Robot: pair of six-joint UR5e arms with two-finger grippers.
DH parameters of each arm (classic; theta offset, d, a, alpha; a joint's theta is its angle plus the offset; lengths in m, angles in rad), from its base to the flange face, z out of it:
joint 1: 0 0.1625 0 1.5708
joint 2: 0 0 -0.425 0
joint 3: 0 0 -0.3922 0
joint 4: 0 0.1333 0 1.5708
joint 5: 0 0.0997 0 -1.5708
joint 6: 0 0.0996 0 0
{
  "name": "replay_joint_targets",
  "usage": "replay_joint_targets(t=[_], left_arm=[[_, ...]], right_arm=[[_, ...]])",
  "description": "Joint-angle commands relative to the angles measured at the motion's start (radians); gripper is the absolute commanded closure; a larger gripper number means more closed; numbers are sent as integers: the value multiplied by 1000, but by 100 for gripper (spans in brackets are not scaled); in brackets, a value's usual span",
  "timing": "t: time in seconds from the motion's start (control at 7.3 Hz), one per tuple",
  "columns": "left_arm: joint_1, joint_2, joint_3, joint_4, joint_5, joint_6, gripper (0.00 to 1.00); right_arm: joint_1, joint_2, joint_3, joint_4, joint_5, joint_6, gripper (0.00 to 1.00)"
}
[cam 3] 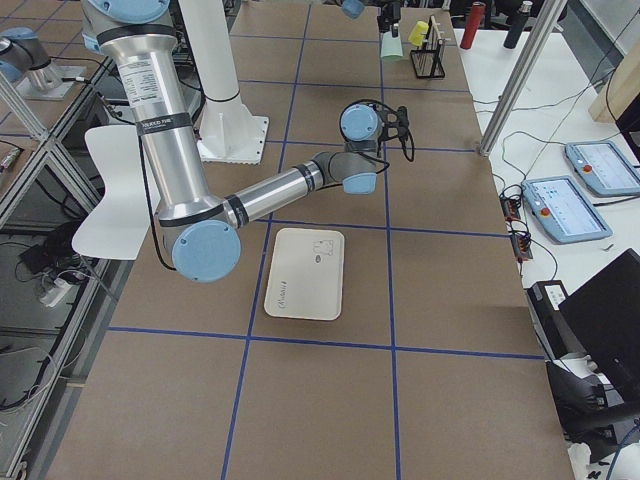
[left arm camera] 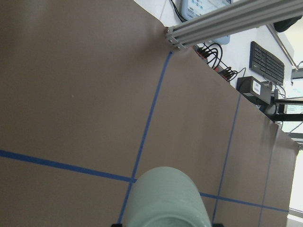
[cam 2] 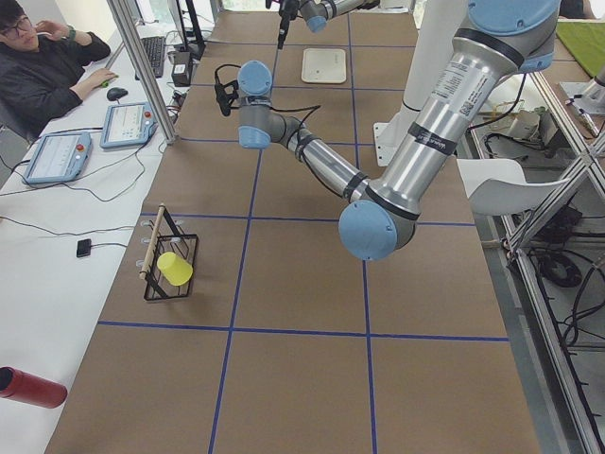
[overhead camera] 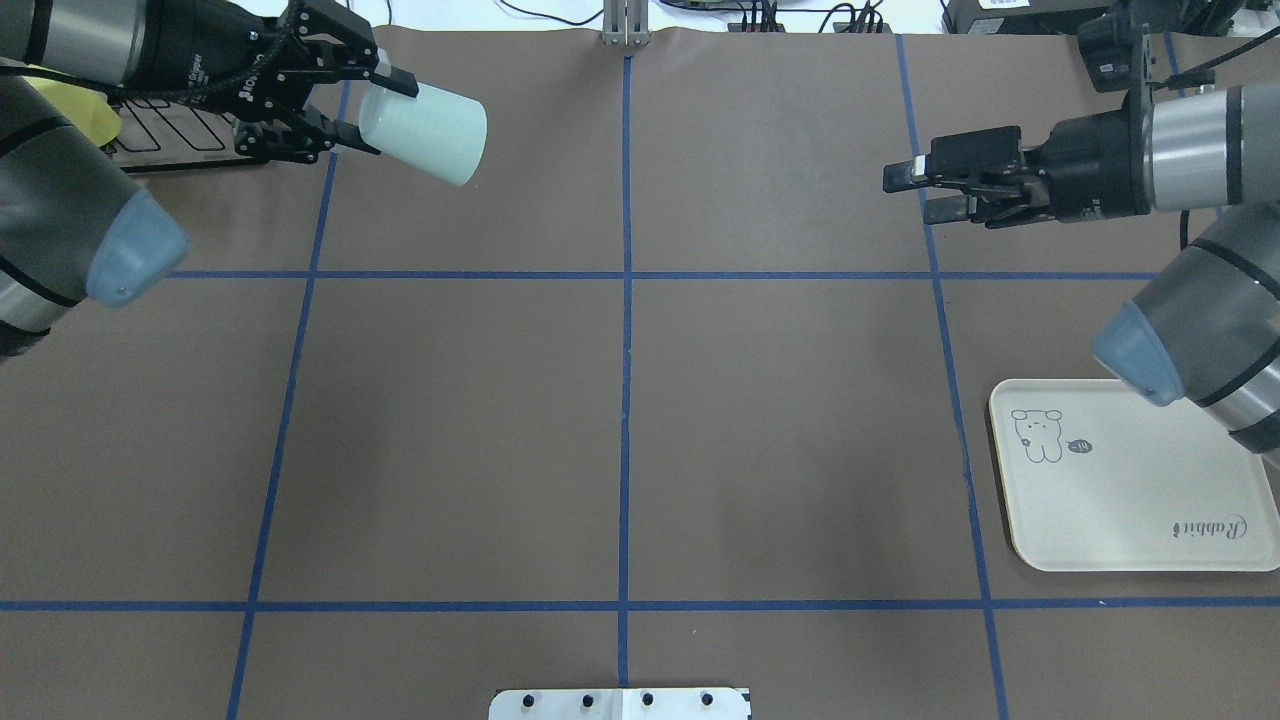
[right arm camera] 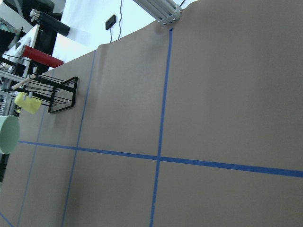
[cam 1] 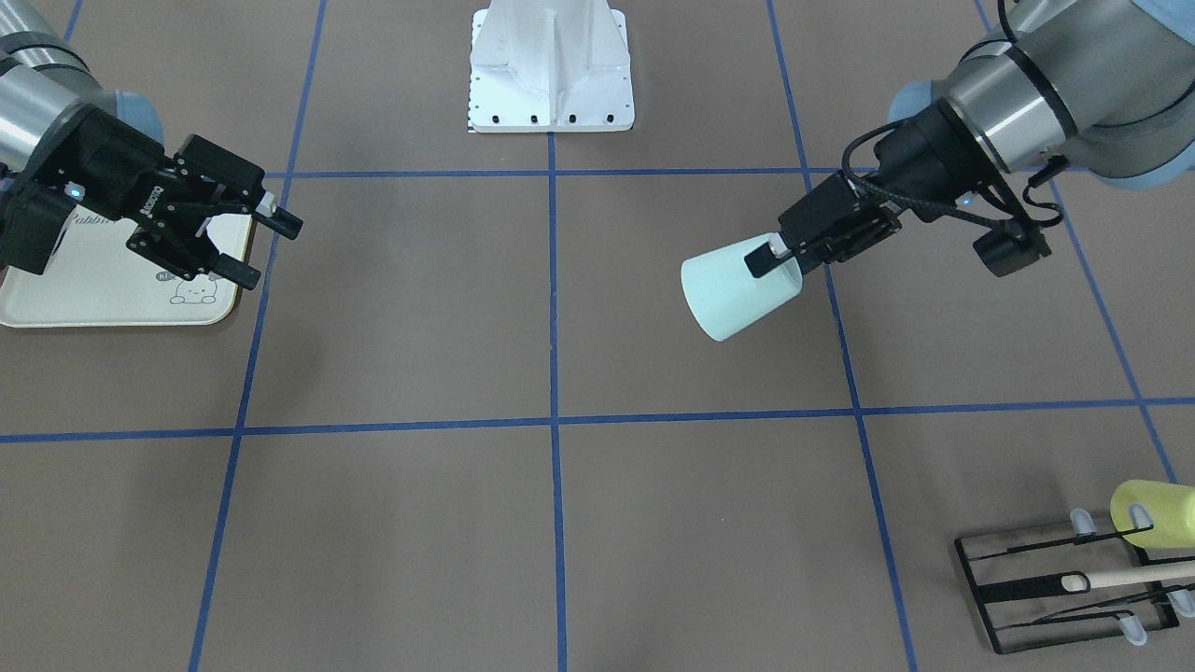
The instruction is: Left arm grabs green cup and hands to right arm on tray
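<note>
- Well apart from the cream-white rectangular tray (overhead camera: 1120, 520) with its bunny drawing, toward the opposite end of the brown table, the small pale mint-green plastic cup (overhead camera: 425, 120) hangs in the air, clear of the tabletop.
- The cup lies sideways, its open mouth turned toward the tray's end of the table.
- The black two-finger left gripper (overhead camera: 383, 115) is clamped on the cup's base end, one finger on each side of the cup.
- The grey tubular left arm (cam 1: 1027, 103) is stretched out nearly level, its wrist pointing toward the tray's side.
- The right gripper (cam 1: 269, 250) hovers just past the tray's far corner, above the table, its jaws spread apart and holding nothing.
- The grey right arm (overhead camera: 1200, 140) is also held level, its fingers aimed back at the cup; its elbow joint hangs over the tray's edge.
- Farther from the tray than the cup, a black wire rack (cam 1: 976, 579) stands with a yellow cup (cam 1: 1153, 513) on it.
</note>
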Motion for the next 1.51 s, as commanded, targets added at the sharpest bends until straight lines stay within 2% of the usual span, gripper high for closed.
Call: replay_joint_targets(t=[0.0, 0.14, 0.27, 0.55, 0.68, 0.96, 1.37], left_arm=[[60, 0, -68, -43, 2, -133, 100], [90, -2, -95, -43, 2, -167, 100], [113, -2, -117, -44, 5, -191, 100], [138, -3, -152, -51, 7, -213, 100], [164, -14, -161, -51, 8, -252, 100], [177, -18, -180, -58, 13, -277, 100], [189, -22, -180, -190, 85, -394, 100]], right_arm=[[-115, 0, -2, 201, -167, 151, 1], [-175, 0, -2, 293, -262, 212, 0], [-206, 34, -2, 337, -310, 246, 0], [-217, 136, 0, 343, -345, 387, 0], [-260, 146, 0, 369, -406, 391, 0], [-422, 143, -3, 511, -663, 392, 0], [-491, 141, -5, 601, -767, 392, 0]])
